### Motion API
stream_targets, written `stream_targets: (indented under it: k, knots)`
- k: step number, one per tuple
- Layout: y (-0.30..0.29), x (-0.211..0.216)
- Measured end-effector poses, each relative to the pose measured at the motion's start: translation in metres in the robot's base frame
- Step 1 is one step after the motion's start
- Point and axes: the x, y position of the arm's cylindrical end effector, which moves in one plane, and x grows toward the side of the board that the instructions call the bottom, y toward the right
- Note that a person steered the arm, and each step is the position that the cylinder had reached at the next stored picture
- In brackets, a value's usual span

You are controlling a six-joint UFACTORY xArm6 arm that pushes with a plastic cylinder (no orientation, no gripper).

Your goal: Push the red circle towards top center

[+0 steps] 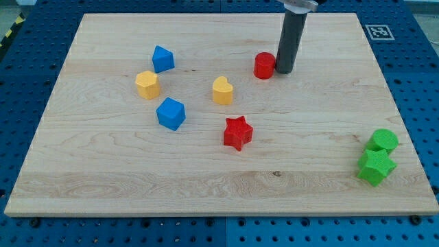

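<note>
My tip [284, 71], the end of a dark rod with no claw to open or close, touches the right side of the red circle block [265, 66], which sits on the wooden board [103, 178] near its top edge, slightly right of centre.

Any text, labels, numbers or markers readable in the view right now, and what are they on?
No readable words, numbers or brand names anywhere in the camera view.
One sign only: a black-and-white square fiducial marker at the wooden board's top right corner; it carries a pattern, not text.
The coloured blocks, including the red circle beside my tip, are unmarked.
</note>
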Motion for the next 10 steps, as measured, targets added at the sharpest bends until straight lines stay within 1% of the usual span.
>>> stream_targets:
  k: [1,3,4,5,6,7,8,10]
  knots:
    - [-0.001,0.0]
    - [-0.008,0.018]
    - [-0.024,-0.002]
    - [-0.034,-0.011]
    - [-0.032,-0.012]
    - [-0.022,-0.029]
    - [-0.023,-0.036]
    - [-0.059,-0.031]
